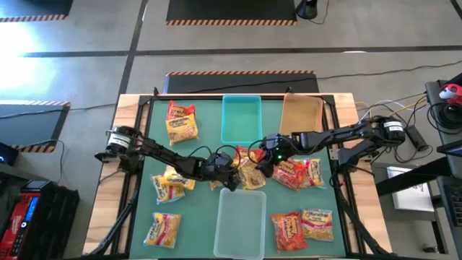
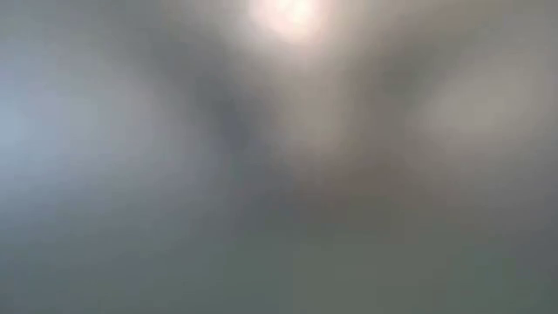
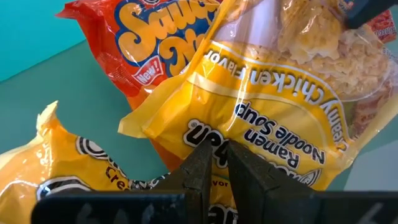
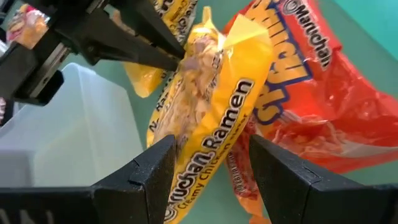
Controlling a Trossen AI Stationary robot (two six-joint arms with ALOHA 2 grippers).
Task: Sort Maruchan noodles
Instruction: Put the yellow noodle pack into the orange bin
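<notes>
The bench [image 1: 133,217] has a green mat with three bins on it: a teal bin [image 1: 241,119] at 12 o'clock, a tan bin [image 1: 301,114] beside it, and a clear bin [image 1: 240,224] at 6 o'clock. Noodle packets lie all around, with a small heap in the middle, and both arms meet at that heap. The big risk is a tug of war: both arms are at the same yellow packet [image 4: 208,118], so if they pull apart, the thin plastic could rip or slip free. The red packet [image 4: 323,118] touches the yellow one and lies partly under it, so it could get dragged along too, maybe into the wrong bin. The left fingers [image 3: 214,165] are pressed almost together on the edge of the yellow packet, and they seem to pinch it, a thin hold that could let go. The right fingers [image 4: 211,171] are part open, one on each side of the yellow packet, not squeezing it. The low view shows only blur.
</notes>
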